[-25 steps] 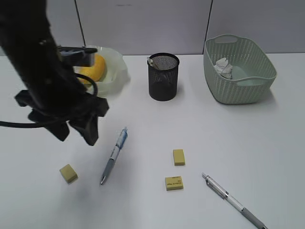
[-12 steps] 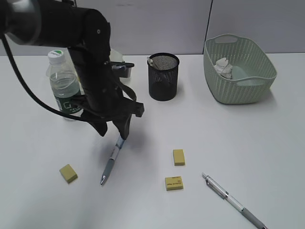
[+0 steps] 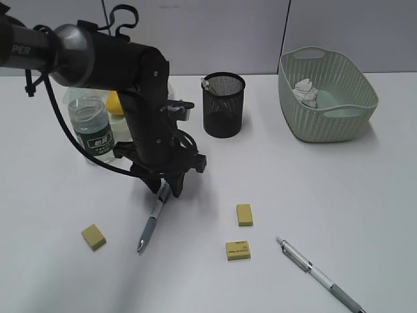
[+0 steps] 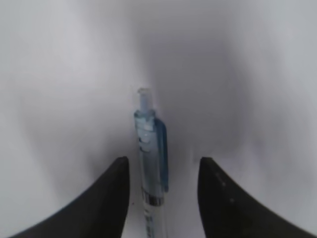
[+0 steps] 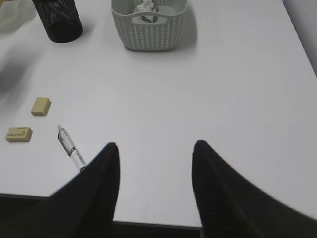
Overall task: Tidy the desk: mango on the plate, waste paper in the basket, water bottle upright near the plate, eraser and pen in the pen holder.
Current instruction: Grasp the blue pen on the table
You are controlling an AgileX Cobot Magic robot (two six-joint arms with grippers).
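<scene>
Exterior view looks down at a slant from chest height across the counter (image 3: 365, 195) toward the wall at 12 o'clock. Left wrist view sits very near the surface, facing straight down on the blue pen (image 4: 151, 168), also visible in the exterior view (image 3: 155, 218). Right wrist view stands back at the counter's 6 o'clock edge, sharing basket (image 5: 148, 27), pen holder (image 5: 59, 20) and silver pen (image 5: 72, 148) with the exterior view.

Erasers: three (image 3: 93, 237) (image 3: 244, 214) (image 3: 238, 250). Pens: two (image 3: 154, 218) (image 3: 319, 275). Bottle (image 3: 92, 129), mesh cup (image 3: 223, 105), basket (image 3: 326, 94), paper ball (image 3: 306, 91): one each.
</scene>
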